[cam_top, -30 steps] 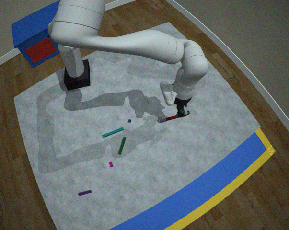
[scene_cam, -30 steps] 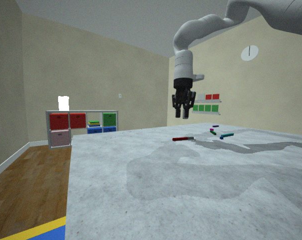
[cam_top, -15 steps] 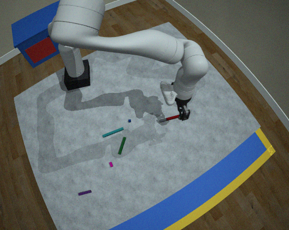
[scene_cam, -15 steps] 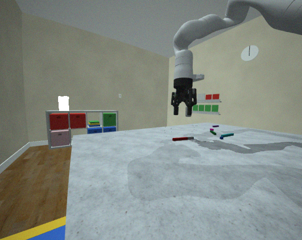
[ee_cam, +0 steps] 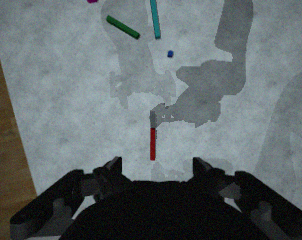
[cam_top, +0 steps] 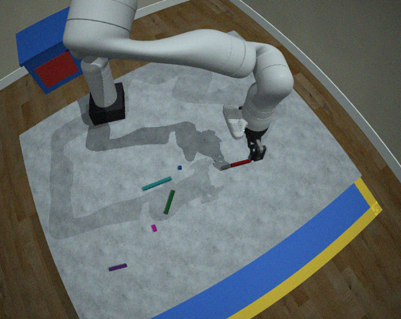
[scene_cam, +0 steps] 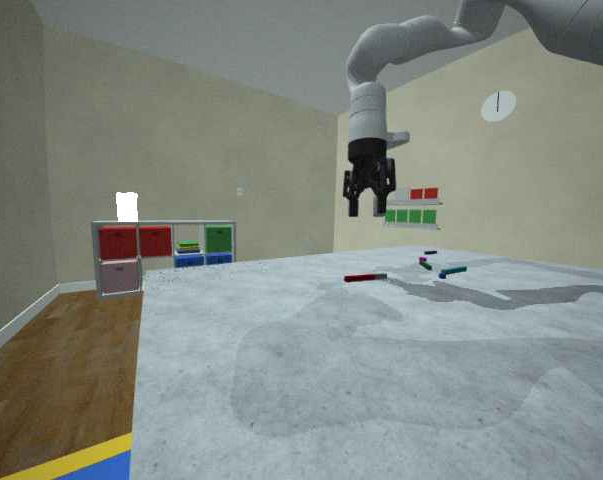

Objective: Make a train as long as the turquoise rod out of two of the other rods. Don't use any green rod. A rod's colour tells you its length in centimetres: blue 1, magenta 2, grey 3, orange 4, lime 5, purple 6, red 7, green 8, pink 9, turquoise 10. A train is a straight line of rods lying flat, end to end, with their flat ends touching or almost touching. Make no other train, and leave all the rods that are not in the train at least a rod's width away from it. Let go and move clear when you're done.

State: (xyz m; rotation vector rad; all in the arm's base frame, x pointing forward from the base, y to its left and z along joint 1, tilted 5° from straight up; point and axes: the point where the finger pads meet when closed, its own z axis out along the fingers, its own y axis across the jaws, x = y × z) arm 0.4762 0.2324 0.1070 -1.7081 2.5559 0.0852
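- The claw (scene_cam: 364, 206) hangs above the counter (scene_cam: 342, 361), spread wide with nothing in it.
- The red rod (cam_top: 241, 163) lies flat below it, end to end in a straight line with the grey rod (cam_top: 225, 167).
- The turquoise rod (cam_top: 156, 183) lies well apart from that pair, near the green rod (cam_top: 169, 201) and the blue rod (cam_top: 179, 167).
- The magenta rod (cam_top: 153, 228) and purple rod (cam_top: 117, 266) lie farther off.
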